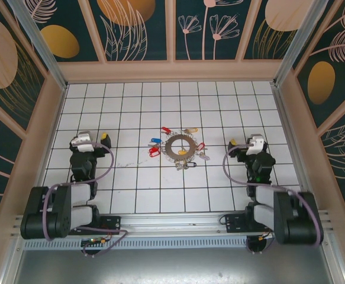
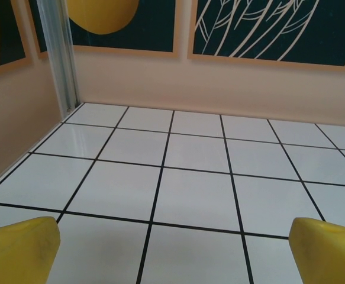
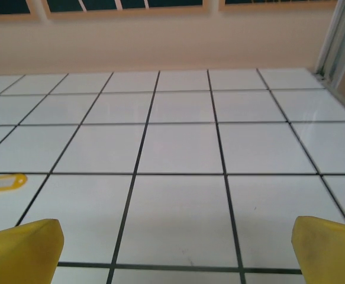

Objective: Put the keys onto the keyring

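Observation:
The keyring (image 1: 181, 147), a dark round metal ring, lies flat on the white tiled floor midway between the arms. The keys (image 1: 155, 146) cluster around its rim, with red, blue and yellow tags to its left and top and bare metal ones (image 1: 187, 165) below it. My left gripper (image 1: 93, 138) rests well left of the ring, open, with bare tiles between its yellow fingers (image 2: 21, 248). My right gripper (image 1: 245, 143) sits to the ring's right, open and holding nothing. A yellow key tag (image 3: 3, 181) shows at the left edge of the right wrist view.
Wooden walls with dark floral panels enclose the floor (image 1: 160, 189) on three sides. Aluminium corner posts (image 2: 57, 56) stand at the back corners. Both arm bases sit on the rail (image 1: 172, 223) at the near edge.

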Action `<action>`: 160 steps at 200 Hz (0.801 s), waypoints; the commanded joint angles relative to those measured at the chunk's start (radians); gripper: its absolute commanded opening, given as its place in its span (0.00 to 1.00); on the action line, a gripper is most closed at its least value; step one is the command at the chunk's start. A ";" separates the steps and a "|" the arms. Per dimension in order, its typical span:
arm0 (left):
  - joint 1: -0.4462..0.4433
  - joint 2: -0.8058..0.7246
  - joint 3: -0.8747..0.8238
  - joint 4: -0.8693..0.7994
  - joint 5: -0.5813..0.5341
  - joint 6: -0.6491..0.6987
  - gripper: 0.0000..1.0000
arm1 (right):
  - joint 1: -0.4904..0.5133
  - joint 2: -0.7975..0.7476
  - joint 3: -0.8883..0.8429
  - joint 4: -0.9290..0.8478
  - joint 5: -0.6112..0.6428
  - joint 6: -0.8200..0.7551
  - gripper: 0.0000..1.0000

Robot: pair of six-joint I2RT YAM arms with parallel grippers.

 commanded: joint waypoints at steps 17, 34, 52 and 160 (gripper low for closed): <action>-0.005 0.193 0.108 0.118 -0.021 0.001 0.99 | -0.016 0.274 0.083 0.343 0.032 0.067 0.99; -0.008 0.245 0.081 0.225 -0.037 -0.015 0.99 | -0.025 0.326 0.128 0.299 0.022 0.068 0.99; -0.008 0.243 0.108 0.162 -0.075 -0.025 0.99 | -0.020 0.326 0.173 0.214 0.044 0.072 0.99; -0.009 0.235 0.152 0.068 -0.004 0.005 0.99 | -0.015 0.327 0.196 0.174 0.084 0.082 0.99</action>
